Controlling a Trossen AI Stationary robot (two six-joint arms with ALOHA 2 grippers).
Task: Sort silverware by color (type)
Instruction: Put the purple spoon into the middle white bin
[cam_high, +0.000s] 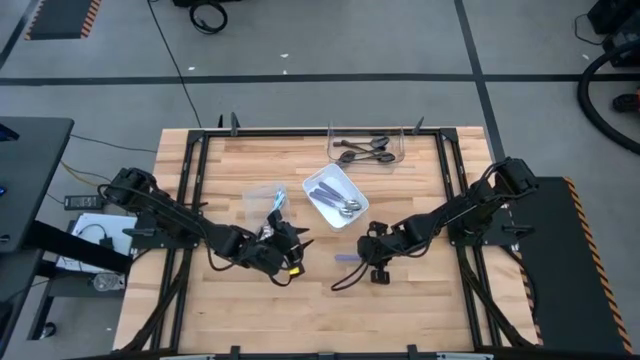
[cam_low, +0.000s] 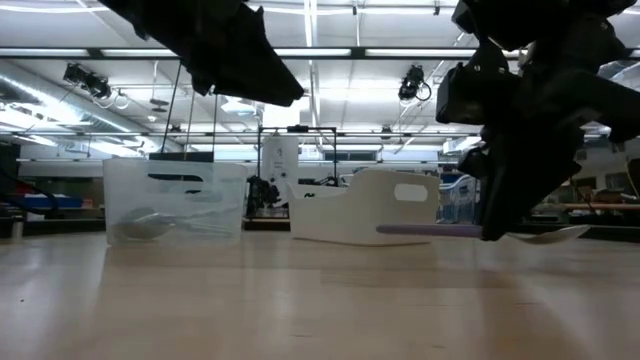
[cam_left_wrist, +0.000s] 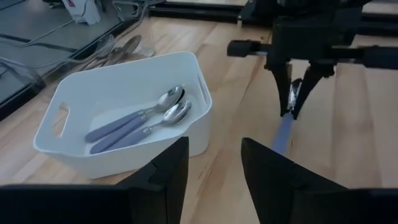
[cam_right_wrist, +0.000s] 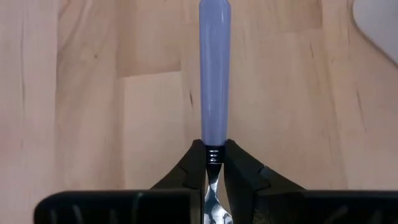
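Our right gripper (cam_right_wrist: 213, 163) is pinched tight on the neck of a purple-handled spoon (cam_right_wrist: 214, 68), which hangs just above the table (cam_high: 420, 300), near the white bin (cam_left_wrist: 186, 130). That bin already holds three purple-handled spoons (cam_left_wrist: 140, 121), so we judge this one belongs there. We should lift enough to clear the rim, keep the handle level, and open only once over the bin's middle. Our left gripper (cam_left_wrist: 211, 168) waits beside the bin, fingers apart and empty.
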